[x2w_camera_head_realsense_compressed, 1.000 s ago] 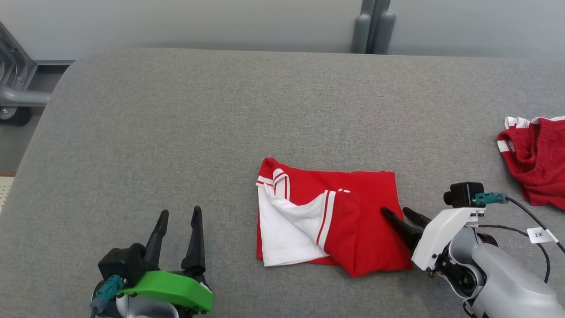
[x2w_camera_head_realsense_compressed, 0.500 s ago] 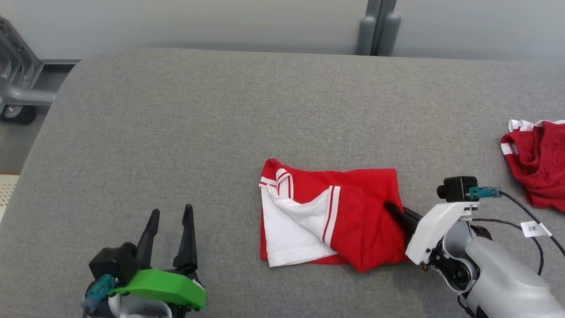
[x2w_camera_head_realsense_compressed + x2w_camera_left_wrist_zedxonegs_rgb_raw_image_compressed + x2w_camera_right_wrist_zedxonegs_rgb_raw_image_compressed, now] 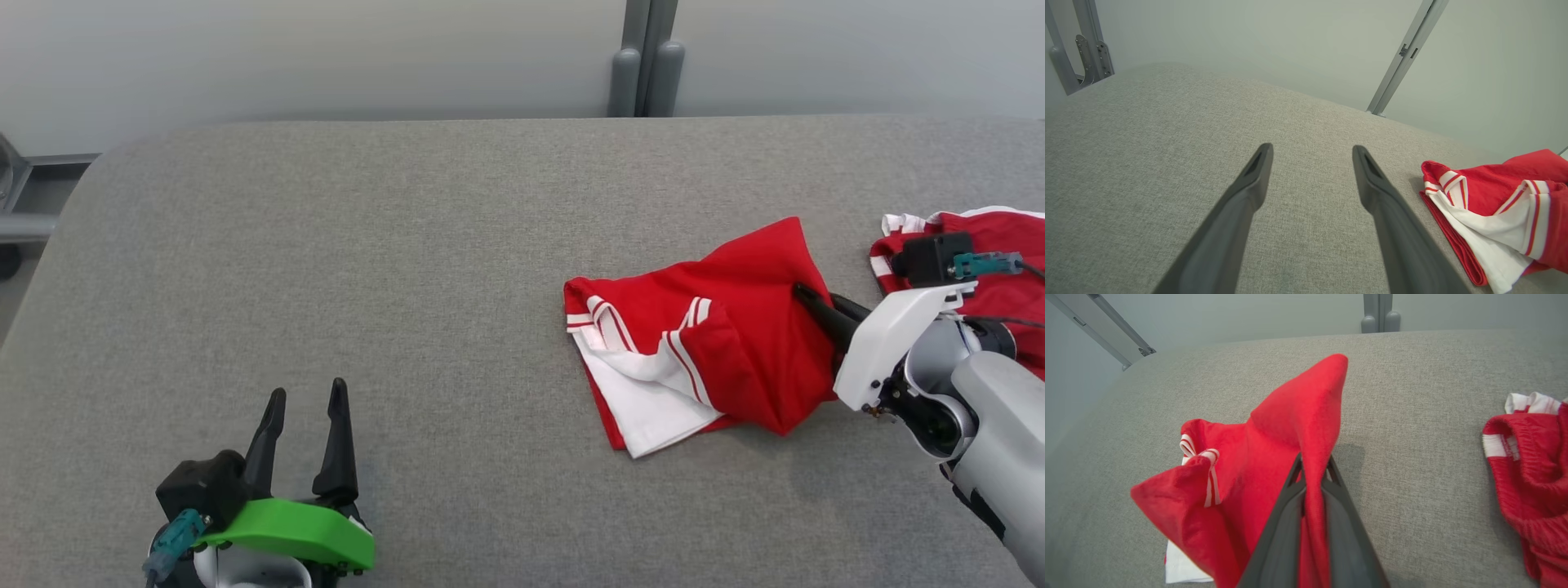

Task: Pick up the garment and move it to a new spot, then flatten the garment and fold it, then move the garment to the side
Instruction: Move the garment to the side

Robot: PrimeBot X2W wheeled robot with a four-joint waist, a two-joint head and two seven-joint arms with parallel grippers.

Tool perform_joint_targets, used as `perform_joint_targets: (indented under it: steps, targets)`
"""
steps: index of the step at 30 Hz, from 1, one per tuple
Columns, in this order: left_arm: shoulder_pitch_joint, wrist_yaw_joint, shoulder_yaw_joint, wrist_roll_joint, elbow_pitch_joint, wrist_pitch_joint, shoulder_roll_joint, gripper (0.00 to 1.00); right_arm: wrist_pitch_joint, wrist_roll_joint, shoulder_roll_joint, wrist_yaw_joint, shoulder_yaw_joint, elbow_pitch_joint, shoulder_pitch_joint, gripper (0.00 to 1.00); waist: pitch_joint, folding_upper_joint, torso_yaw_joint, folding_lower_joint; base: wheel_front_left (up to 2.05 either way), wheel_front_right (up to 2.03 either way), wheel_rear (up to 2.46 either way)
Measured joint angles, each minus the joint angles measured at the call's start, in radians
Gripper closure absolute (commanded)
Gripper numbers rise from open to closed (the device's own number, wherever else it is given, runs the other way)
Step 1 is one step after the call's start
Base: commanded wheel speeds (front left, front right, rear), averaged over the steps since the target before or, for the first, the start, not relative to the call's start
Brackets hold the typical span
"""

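Folds should hold if the right tool (image 3: pixel 815 296), clenched on the red-and-white shirt (image 3: pixel 735 351), travels low; left tool (image 3: pixel 309 389) released.

A red garment (image 3: pixel 735 343) with white stripes and a white underside lies right of centre on the grey padded table (image 3: pixel 326 245), its right part drawn up into a peak towards the upper right. The right gripper (image 3: pixel 816 296) reaches in from the right edge of the frame, its two dark fingers close together at the cloth's right edge just below that peak, and behind its wrist, at the far right, lies a second red garment (image 3: pixel 1000 237). At the lower left the left gripper (image 3: pixel 308 389), with a green housing, sits over bare table with its fingers apart, pointing up the frame.
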Motion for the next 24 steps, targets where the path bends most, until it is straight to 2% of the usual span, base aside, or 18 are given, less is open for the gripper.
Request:
perform_joint_targets:
  steps: [15, 24]
  targets:
    - [0.023, 0.000, -0.002, 0.000, -0.005, 0.000, -0.008, 0.00, 0.048, 0.012, -0.086, -0.003, -0.059, -0.035, -0.053, 1.00, -0.012, 0.0000, -0.083, 0.0000, 0.00, 0.00, 0.00]
    - [0.023, 0.000, -0.021, 0.007, -0.009, 0.001, -0.009, 0.00, 0.066, 0.011, -0.157, -0.042, -0.105, -0.026, -0.103, 1.00, 0.010, 0.0000, -0.090, 0.0000, 0.00, 0.00, 0.00]
